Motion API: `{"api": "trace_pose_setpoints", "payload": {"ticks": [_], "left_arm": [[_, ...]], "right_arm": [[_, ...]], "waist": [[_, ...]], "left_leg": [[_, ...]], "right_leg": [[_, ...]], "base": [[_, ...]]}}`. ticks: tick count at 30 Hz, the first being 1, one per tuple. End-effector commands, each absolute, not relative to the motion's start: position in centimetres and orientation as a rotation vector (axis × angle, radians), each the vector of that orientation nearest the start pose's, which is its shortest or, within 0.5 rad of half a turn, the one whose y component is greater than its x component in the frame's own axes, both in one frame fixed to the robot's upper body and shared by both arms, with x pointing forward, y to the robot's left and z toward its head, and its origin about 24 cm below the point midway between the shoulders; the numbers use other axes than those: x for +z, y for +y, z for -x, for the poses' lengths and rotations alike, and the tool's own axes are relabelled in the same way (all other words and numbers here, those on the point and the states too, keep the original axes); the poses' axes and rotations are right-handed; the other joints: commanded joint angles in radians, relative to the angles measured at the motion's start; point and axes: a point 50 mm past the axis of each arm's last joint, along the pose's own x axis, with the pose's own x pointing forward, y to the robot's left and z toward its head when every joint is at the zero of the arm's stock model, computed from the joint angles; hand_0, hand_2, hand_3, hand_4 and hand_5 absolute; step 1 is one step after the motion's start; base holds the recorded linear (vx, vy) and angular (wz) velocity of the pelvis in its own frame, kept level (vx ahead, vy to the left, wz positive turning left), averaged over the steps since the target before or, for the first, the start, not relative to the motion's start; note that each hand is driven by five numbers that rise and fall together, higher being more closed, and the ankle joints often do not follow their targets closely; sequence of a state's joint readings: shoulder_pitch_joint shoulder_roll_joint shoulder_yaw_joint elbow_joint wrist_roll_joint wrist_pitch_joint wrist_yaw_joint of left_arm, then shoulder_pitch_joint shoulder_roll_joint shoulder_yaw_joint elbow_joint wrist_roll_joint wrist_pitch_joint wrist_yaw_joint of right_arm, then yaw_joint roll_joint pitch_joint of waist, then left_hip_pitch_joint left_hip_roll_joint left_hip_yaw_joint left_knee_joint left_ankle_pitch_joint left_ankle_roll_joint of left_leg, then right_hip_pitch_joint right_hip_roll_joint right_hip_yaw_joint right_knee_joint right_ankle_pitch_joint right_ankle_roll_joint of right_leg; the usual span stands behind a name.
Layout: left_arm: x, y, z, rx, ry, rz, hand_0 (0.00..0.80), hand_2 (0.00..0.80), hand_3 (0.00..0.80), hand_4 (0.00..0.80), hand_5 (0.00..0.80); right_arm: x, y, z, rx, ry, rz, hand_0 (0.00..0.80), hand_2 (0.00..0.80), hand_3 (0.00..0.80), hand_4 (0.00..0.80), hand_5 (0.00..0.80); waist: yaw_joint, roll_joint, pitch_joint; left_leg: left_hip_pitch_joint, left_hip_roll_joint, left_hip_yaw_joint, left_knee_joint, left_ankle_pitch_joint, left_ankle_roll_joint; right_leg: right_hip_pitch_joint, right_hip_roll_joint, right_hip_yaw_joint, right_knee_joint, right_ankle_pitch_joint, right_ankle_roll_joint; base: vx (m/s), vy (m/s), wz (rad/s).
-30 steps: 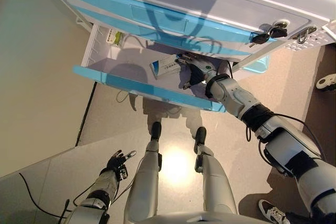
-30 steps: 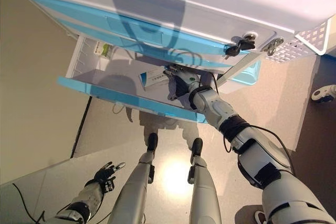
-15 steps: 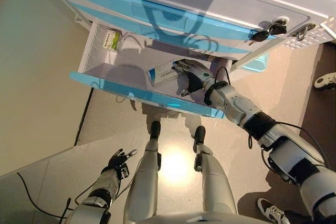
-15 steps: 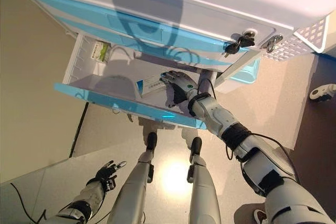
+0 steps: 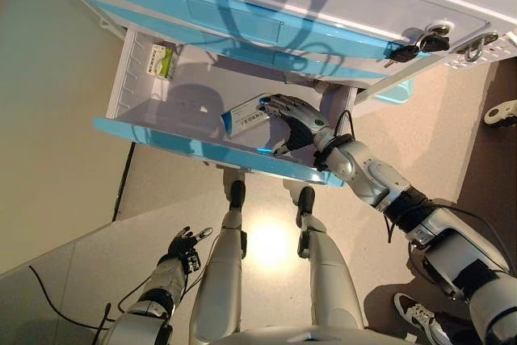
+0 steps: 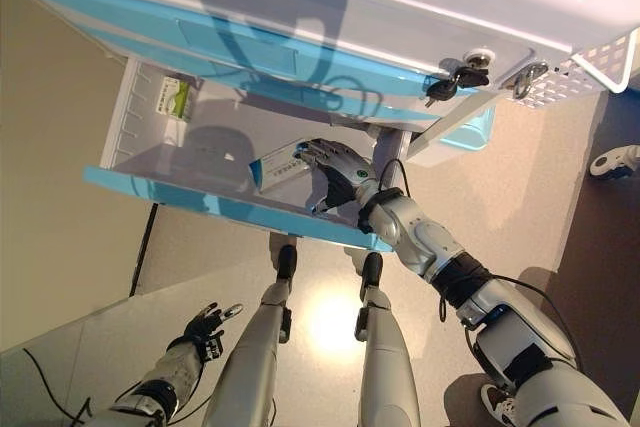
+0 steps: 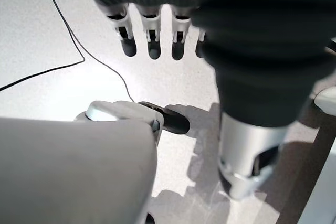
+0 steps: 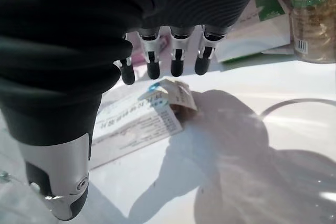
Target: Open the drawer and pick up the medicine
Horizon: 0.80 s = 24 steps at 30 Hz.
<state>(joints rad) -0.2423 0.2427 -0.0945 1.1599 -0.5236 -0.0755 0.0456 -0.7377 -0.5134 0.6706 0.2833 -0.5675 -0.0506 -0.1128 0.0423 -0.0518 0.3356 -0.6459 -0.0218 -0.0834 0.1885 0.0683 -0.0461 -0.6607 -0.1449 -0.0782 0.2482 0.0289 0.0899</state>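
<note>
The light-blue-fronted drawer (image 5: 166, 136) of the white cabinet stands pulled out. A white and blue medicine box (image 5: 245, 115) lies flat on its floor near the middle. My right hand (image 5: 292, 119) is inside the drawer, open, with straight fingers (image 8: 176, 59) reaching over the box's near end (image 8: 139, 121) and the thumb (image 8: 58, 182) spread apart. It is not closed on the box. My left hand (image 5: 184, 246) hangs low by my side, open and empty, its fingers (image 7: 152, 45) over the floor.
A green and white box (image 5: 161, 61) stands in the drawer's back left corner. The right wrist view also shows another green and white box (image 8: 252, 30) and a bottle (image 8: 312, 17). Keys (image 5: 420, 42) hang from the cabinet's lock. A person's shoe (image 5: 420, 317) shows at the lower right.
My right hand has moved from beside the medicine box to over its end, fingers spread above it. The head view has shifted. The left hand has not moved.
</note>
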Motion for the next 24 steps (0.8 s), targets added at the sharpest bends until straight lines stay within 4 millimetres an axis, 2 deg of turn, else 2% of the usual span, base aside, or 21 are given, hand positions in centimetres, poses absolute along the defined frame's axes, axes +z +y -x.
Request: {"api": "trace_pose_setpoints", "payload": {"ticks": [1, 17, 24], "left_arm": [[-12.1, 23.6, -19.5, 0.367, 0.829, 0.147, 0.0, 0.0, 0.0, 0.0, 0.0], [-12.0, 23.8, -19.5, 0.369, 0.823, 0.125, 0.0, 0.0, 0.0, 0.0, 0.0], [-12.1, 23.9, -19.4, 0.371, 0.832, 0.127, 0.0, 0.0, 0.0, 0.0, 0.0]], "right_arm": [[16.3, -9.3, -33.1, 0.312, -0.705, 1.254, 0.0, 0.0, 0.0, 0.0, 0.0], [17.4, -8.6, -33.7, 0.263, -0.79, 1.315, 0.0, 0.0, 0.0, 0.0, 0.0], [17.4, -7.6, -34.9, 0.3, -0.757, 1.427, 0.0, 0.0, 0.0, 0.0, 0.0]], "waist": [[-0.009, 0.009, -0.012], [0.001, 0.017, -0.015], [0.007, 0.02, -0.017]], "left_leg": [[-0.024, -0.047, 0.024, -0.035, 0.029, 0.02], [-0.024, -0.047, 0.019, -0.039, 0.027, 0.018], [-0.032, -0.05, 0.016, -0.039, 0.033, 0.016]], "right_leg": [[-0.006, 0.014, 0.029, -0.023, 0.047, 0.017], [-0.007, 0.016, 0.037, -0.023, 0.042, 0.018], [-0.014, 0.017, 0.041, -0.02, 0.043, 0.013]], "base": [[0.0, 0.0, 0.0], [0.0, 0.0, 0.0], [0.0, 0.0, 0.0]]}}
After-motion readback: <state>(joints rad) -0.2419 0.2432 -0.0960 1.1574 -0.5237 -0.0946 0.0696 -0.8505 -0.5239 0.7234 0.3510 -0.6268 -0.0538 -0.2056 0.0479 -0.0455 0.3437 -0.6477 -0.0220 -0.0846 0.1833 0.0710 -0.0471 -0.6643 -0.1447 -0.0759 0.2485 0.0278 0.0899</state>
